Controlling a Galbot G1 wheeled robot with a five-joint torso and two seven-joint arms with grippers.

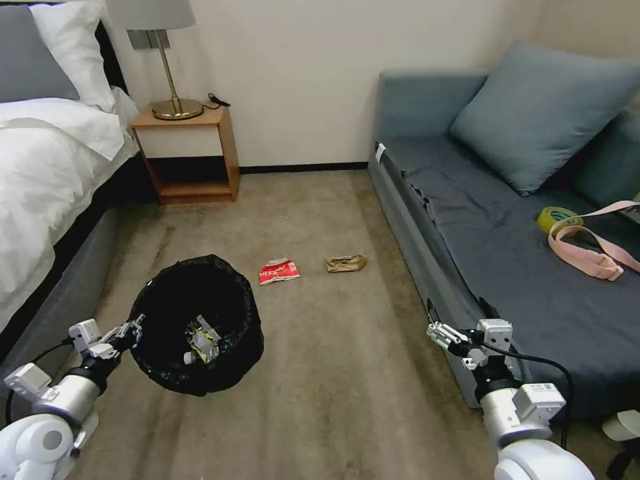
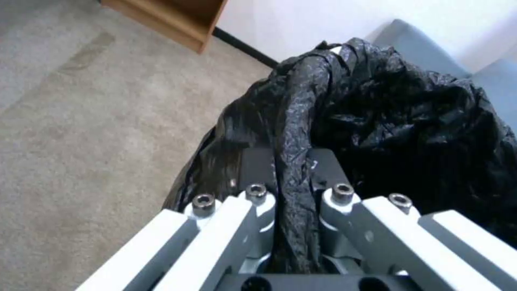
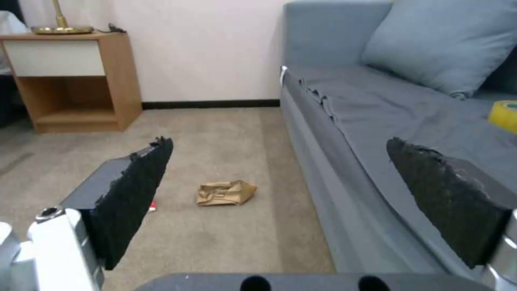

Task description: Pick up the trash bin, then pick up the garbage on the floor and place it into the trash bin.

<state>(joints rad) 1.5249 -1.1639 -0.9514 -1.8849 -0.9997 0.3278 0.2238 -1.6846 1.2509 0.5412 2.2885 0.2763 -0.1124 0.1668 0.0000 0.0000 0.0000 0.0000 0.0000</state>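
Observation:
The trash bin, lined with a crinkly black bag, hangs tilted at the lower left of the head view. My left gripper is shut on its bagged rim. Inside the bin lie a clear bottle and a foil wrapper. On the carpet beyond it lie a red-white snack packet and crumpled brown paper. My right gripper is open above the carpet beside the sofa front, well short of the paper, nothing between its pads.
A grey sofa with a cushion, a yellow tape roll and a pink strap runs along the right. A bed is on the left and a wooden nightstand with a lamp stands at the back wall.

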